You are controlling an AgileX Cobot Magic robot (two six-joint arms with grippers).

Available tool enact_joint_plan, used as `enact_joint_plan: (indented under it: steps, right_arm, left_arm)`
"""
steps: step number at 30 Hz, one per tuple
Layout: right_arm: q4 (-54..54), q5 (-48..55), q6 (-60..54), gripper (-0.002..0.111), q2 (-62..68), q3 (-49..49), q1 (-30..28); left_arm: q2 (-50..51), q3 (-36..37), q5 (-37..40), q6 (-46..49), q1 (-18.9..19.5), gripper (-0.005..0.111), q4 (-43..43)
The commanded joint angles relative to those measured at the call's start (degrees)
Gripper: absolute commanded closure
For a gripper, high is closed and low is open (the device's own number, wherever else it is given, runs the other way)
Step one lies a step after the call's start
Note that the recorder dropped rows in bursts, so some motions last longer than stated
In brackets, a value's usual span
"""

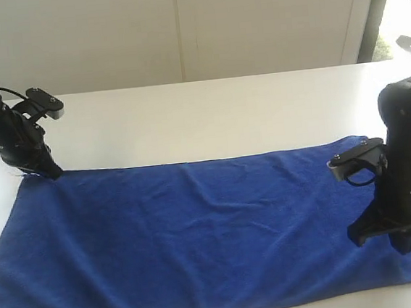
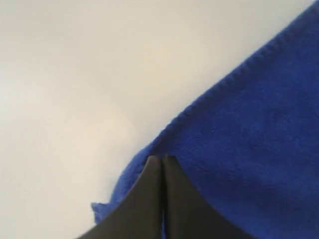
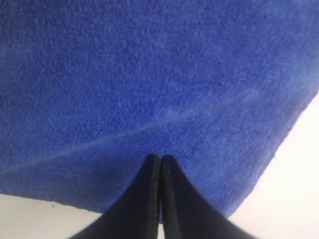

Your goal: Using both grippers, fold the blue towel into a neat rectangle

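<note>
- A white tabletop (image 1: 209, 117) is laid beneath the left gripper (image 1: 50, 170) and the right gripper (image 1: 405, 245).
- A pale panelled wall (image 1: 106, 32) is seen beyond the left gripper.
- A dark window frame (image 1: 377, 6), lit by daylight, is located beyond the right gripper.

From the exterior camera, the middle of the flat deep blue terry towel (image 1: 213, 233) lies open to approach from above. The black left gripper (image 1: 51, 172) and its arm block the towel's 10 o'clock corner, tips pinched together on the cloth. The black right gripper (image 1: 406, 244) and its bulky arm block the 4 o'clock corner likewise. Bare white tabletop (image 1: 202, 118) gives a wide lane at 12 o'clock, closed behind by the pale wall (image 1: 179, 33). At 6 o'clock only a thin strip shows.
</note>
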Motion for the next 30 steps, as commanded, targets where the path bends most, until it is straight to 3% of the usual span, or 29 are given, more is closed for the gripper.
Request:
enact_joint_plan:
  steps: [1, 11, 21, 30]
  right_arm:
    - [0.74, -1.09, 0.61, 0.108, -0.63, 2.02, -0.08]
    - [0.54, -1.11, 0.93, 0.108, -0.63, 4.73, -0.08]
    - [0.27, -3.18, 2.17, 0.108, -0.63, 8.04, -0.08]
    - [-2.06, -0.66, 5.71, 0.108, -0.63, 10.47, -0.08]
  left_arm:
    - [1.55, -0.38, 0.32, 0.36, 1.50, 0.107, -0.56]
    - [3.02, -0.38, -7.94, 0.36, 1.77, 0.107, -0.56]
    - [4.02, -0.38, -7.03, 0.36, 2.64, 0.107, 0.48]
    - [-0.96, -2.26, -5.35, 0.12, 2.64, 0.107, 0.48]
